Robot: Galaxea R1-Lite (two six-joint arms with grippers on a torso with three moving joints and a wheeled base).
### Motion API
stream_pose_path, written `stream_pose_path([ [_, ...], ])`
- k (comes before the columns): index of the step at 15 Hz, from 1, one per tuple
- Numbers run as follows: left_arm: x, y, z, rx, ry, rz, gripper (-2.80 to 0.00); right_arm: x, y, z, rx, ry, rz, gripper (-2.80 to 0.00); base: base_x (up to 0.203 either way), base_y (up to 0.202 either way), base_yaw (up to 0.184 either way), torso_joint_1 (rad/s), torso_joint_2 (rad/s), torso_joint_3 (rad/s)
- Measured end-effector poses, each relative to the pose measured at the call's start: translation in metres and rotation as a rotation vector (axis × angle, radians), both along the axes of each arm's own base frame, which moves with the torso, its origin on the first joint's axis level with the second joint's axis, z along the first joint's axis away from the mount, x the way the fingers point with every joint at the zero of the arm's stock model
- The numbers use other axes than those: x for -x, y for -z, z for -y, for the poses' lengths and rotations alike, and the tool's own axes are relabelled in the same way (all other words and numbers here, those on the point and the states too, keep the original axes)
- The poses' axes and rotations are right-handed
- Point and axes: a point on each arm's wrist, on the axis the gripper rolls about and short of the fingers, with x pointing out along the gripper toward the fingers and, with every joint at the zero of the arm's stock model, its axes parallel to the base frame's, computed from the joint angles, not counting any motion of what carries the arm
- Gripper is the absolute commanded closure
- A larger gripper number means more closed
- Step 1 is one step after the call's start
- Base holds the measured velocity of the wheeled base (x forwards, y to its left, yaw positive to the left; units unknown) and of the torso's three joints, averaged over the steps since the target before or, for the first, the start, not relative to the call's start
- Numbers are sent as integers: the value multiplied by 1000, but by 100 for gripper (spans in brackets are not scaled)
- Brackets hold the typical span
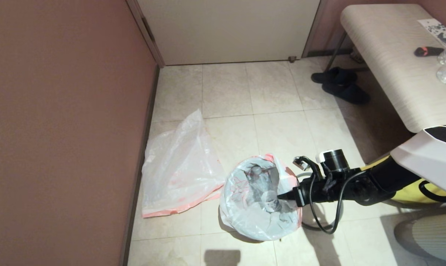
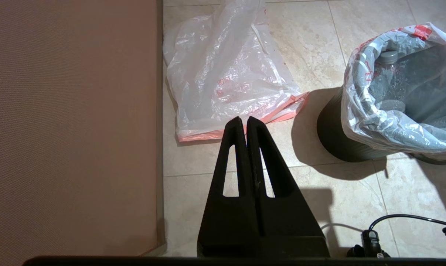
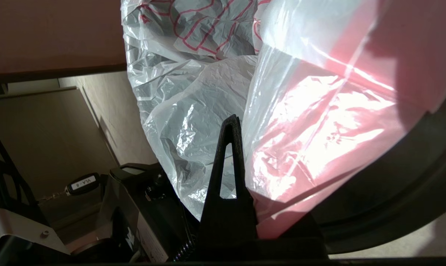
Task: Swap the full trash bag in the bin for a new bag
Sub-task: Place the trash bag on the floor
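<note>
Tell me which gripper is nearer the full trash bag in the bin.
Right. The right gripper is at the full trash bag, shut on its rim film at the bin's edge. The left gripper hangs shut over the floor, apart from it, near the new bag.

A small white tag (image 3: 81, 182) in the right wrist view, lying at about eight o'clock from the full trash bag (image 3: 193, 111), carries dark letters that seem to read "VLA" followed by a further mark too small to make out. The red print on the full trash bag forms line patterns only, with no legible words. Nothing else can be read.
</note>
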Motion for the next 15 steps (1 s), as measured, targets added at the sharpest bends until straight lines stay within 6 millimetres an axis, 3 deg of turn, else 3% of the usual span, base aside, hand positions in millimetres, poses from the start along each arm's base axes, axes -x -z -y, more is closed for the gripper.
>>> stream_pose_path([
  [1,0,0,0,0,0,0,0,1,-1,0,3,9,-2,-280,0,0,0,0,0,0],
  [10,0,0,0,0,0,1,0,12,-21,-5,-89,0,-66,-280,0,0,0,0,0,0],
  [15,0,0,0,0,0,0,0,12,-12,-9,-55,16,-67,-276,0,0,0,0,0,0],
])
